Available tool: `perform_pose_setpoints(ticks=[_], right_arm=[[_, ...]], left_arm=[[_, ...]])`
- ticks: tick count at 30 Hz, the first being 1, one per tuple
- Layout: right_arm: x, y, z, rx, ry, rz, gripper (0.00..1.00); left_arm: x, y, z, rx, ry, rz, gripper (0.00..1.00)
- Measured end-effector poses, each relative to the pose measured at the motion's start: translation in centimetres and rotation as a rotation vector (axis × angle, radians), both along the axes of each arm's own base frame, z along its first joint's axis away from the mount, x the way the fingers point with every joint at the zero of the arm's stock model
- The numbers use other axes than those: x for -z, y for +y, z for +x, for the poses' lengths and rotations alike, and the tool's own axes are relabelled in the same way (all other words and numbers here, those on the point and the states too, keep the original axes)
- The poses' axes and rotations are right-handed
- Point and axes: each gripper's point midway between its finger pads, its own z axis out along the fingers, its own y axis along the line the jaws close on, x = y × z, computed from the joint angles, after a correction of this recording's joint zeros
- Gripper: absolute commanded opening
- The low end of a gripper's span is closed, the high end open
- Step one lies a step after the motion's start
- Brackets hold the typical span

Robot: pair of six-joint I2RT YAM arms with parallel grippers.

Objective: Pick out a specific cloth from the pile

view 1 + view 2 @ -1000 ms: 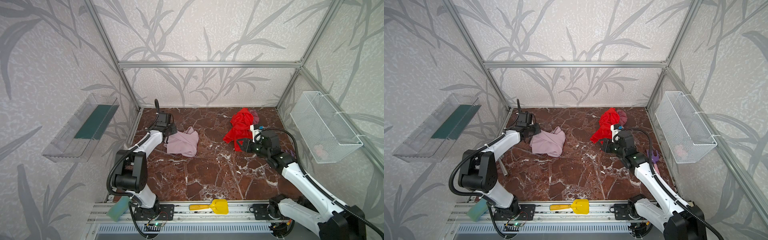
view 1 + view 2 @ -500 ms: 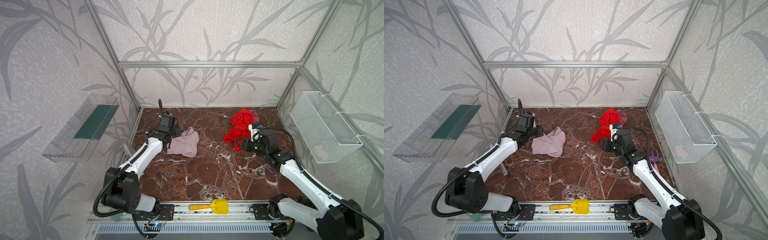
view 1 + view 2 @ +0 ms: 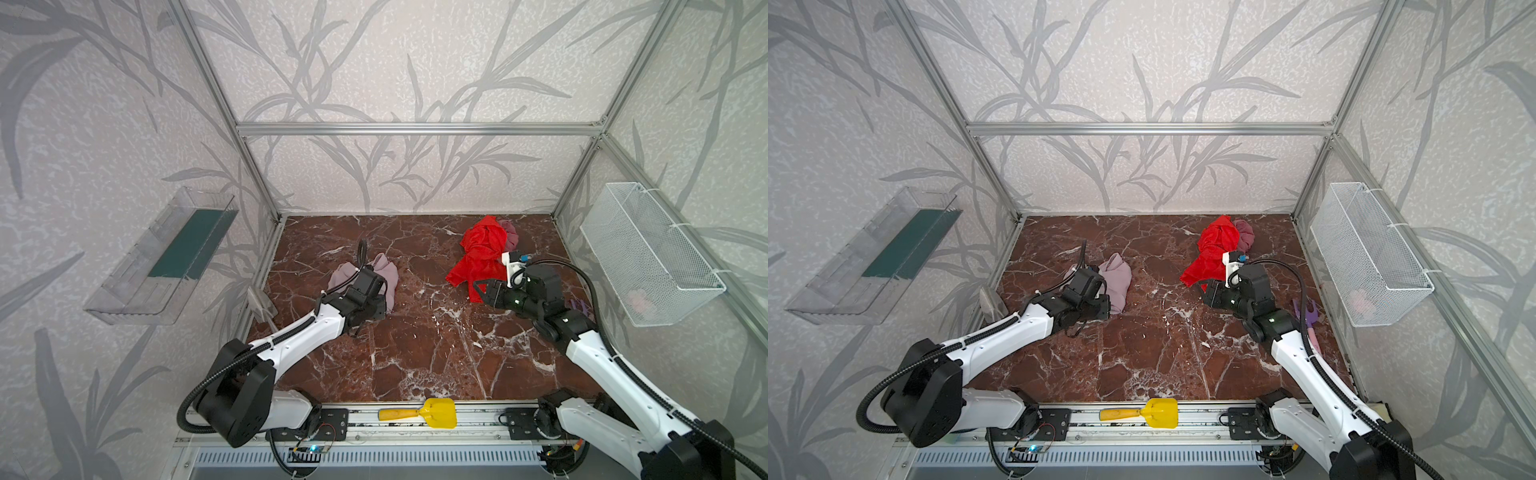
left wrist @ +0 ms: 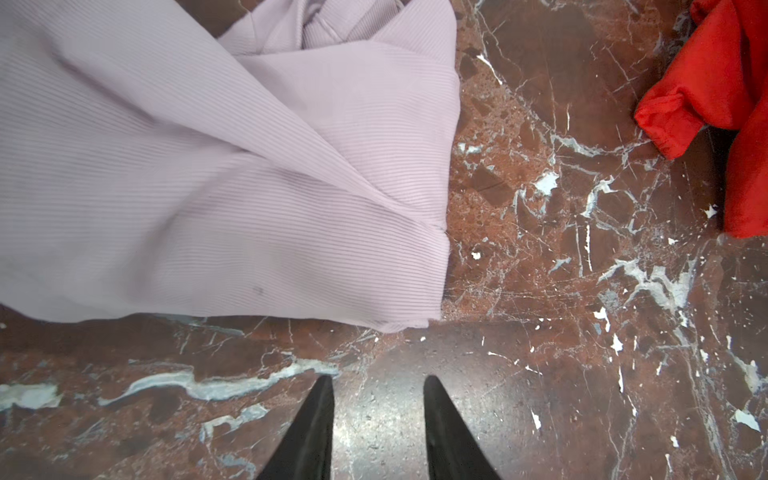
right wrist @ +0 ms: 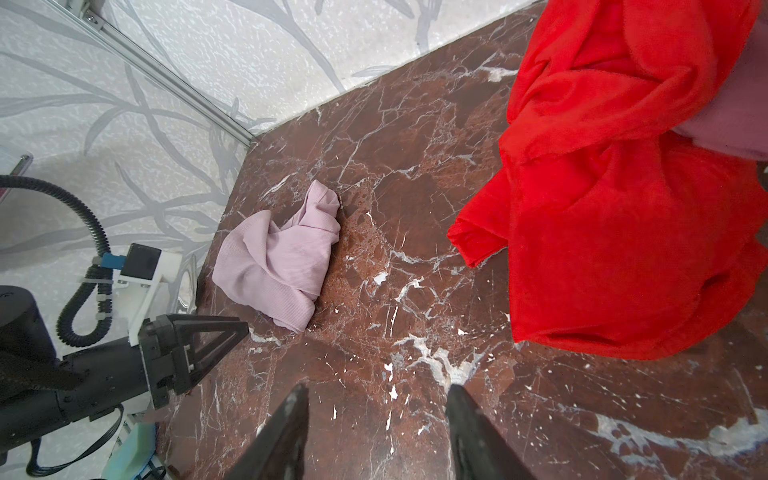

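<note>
The cloth [image 3: 388, 276], pale lilac and crumpled, lies alone on the table [image 3: 415, 353] at about 10 o'clock from centre, well apart from the pile. Left pincer [image 4: 376, 378] sits just off the cloth's 6 o'clock edge, tips narrowly apart, empty, over bare table and not touching the fabric. The pile is at about 1 o'clock: red cloth [image 3: 482, 249] on top, mauve cloth [image 3: 512, 235] peeking out at its 2 o'clock side. Right pincer [image 5: 376, 388] is parted wider, empty, near the red cloth's 6 o'clock hem. Yellow scoop [image 3: 436, 413] is on the front rail at 6 o'clock.
</note>
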Motion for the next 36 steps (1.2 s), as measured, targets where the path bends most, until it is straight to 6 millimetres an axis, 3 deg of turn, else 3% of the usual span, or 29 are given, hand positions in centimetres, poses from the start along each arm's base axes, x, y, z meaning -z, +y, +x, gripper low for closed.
perform_pose_setpoints(ticks=[6,18,29,36], right_arm=[[0.3,0.0,-0.2,0.001,0.007,0.003,0.54],[1.4,0.9,0.4,-0.035,0.054,0.011,0.53],[0.2,0.8,0.1,-0.027,0.025,0.034,0.53],[1.0,1.0,0.6,-0.029,0.053,0.031,0.52]], left_arm=[[2.4,-1.0,0.2,0.0,0.042,-0.01,0.35],[6.7,-0.9,0.3,-0.013,0.119,0.047,0.37],[6.7,0.2,1.3,-0.054,0.078,0.109,0.4],[6.1,1.0,1.8,-0.076,0.04,0.145,0.44]])
